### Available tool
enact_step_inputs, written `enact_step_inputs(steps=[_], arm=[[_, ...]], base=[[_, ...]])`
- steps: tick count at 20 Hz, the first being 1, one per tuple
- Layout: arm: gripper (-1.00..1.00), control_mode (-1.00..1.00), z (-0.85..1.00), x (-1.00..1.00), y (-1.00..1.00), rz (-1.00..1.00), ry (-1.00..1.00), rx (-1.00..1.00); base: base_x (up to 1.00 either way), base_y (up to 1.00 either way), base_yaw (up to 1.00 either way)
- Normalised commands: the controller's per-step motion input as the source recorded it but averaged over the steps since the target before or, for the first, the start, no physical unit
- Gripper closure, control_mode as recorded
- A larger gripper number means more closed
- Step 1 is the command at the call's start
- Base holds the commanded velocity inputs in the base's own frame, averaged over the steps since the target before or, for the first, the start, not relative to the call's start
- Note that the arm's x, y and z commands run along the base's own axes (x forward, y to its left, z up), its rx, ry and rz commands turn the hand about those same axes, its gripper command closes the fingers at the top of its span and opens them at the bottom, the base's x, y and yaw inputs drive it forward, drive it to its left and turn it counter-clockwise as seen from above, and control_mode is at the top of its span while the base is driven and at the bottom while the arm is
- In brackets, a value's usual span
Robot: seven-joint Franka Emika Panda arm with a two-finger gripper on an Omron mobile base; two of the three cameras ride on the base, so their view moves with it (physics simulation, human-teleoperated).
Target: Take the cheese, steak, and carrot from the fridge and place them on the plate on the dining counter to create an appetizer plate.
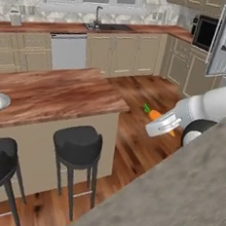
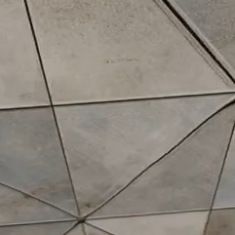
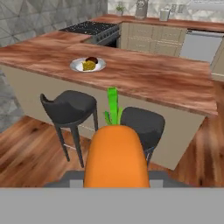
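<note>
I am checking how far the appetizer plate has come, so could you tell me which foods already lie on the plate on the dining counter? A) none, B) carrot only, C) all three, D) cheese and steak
D: the plate holds the yellow cheese and dark steak, while the carrot is in the gripper, short of the dining counter.

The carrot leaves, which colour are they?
Green, above the orange carrot body; clearest in the hand view.
</note>
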Motion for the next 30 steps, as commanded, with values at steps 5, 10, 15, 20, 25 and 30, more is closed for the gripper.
enact_step_inputs(steps=[5,10,15,20,25,30], arm=[[1.0,1.0,0.0,0.0,0.0,0.0,0.0,0.0],[1.0,1.0,0.0,0.0,0.0,0.0,0.0,0.0],[1.0,1.0,0.0,0.0,0.0,0.0,0.0,0.0],[1.0,1.0,0.0,0.0,0.0,0.0,0.0,0.0],[1.0,1.0,0.0,0.0,0.0,0.0,0.0,0.0],[1.0,1.0,0.0,0.0,0.0,0.0,0.0,0.0]], base=[[-0.1,1.0,0.04],[0.0,1.0,0.13],[0.12,1.0,0.16],[0.6,0.82,0.18],[1.0,0.02,0.07],[0.94,-0.01,0.01]])
